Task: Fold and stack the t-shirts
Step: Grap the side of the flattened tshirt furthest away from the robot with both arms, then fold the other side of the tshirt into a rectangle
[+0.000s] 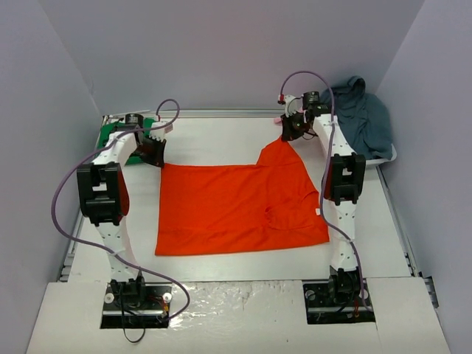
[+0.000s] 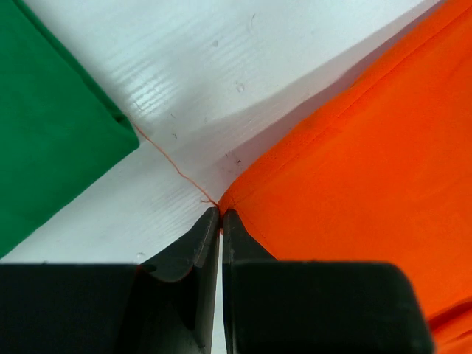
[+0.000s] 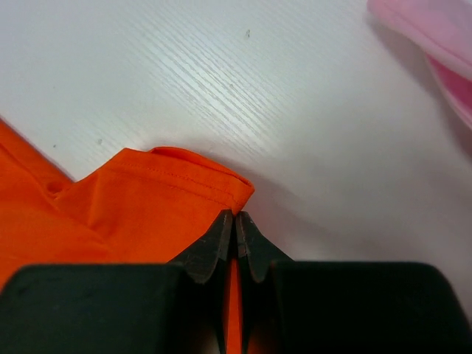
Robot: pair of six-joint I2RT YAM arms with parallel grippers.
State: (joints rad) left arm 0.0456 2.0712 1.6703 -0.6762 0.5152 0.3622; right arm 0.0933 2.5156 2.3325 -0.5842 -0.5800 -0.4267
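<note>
Pinched orange t-shirt [image 1: 236, 210] corners with left gripper [image 2: 221, 214] and right gripper [image 3: 234, 217], both clenched. Found green t-shirt [image 2: 51, 125] folded just left of left gripper. Had yet to finish folding orange.

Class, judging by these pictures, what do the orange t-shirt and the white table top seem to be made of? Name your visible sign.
The orange t-shirt: soft matte cloth, probably knit cotton; stitched hem, limp folds. The table top: hard white sheet, perhaps plastic or painted board; faint sheen, fine parallel ridges.
</note>
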